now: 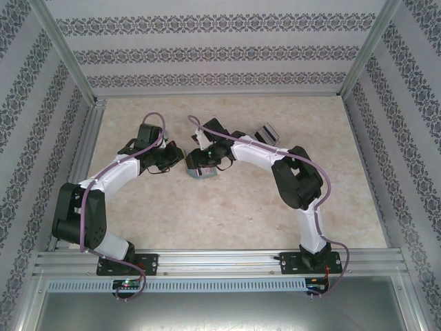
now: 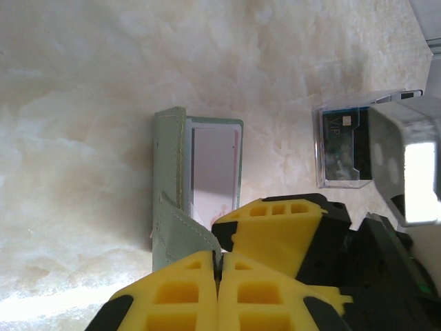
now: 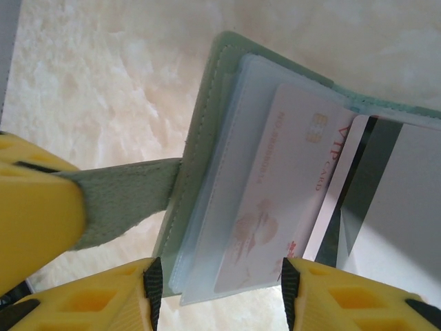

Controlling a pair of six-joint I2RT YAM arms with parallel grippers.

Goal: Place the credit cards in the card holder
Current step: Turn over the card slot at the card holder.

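The pale green card holder (image 1: 200, 172) lies open at mid-table between both arms. My left gripper (image 2: 219, 258) is shut on the holder's green strap (image 2: 182, 231), which the right wrist view shows stretched out sideways (image 3: 120, 196). My right gripper (image 3: 220, 289) is open, and its pads straddle the near end of the holder's clear pocket (image 3: 207, 227). In that pocket sits a white card with red print (image 3: 275, 200). A white card (image 3: 358, 179) with a black stripe lies against that card's right side. A dark card (image 2: 341, 141) rests in a clear box. In the top view my left gripper (image 1: 176, 157) and right gripper (image 1: 204, 160) are close together over the holder.
The clear plastic box (image 1: 265, 132) stands on the table behind the right arm's forearm. Patterned walls and metal rails (image 1: 89, 148) enclose the beige table on three sides. One yellow finger of the right gripper (image 2: 275, 227) shows just right of my left gripper.
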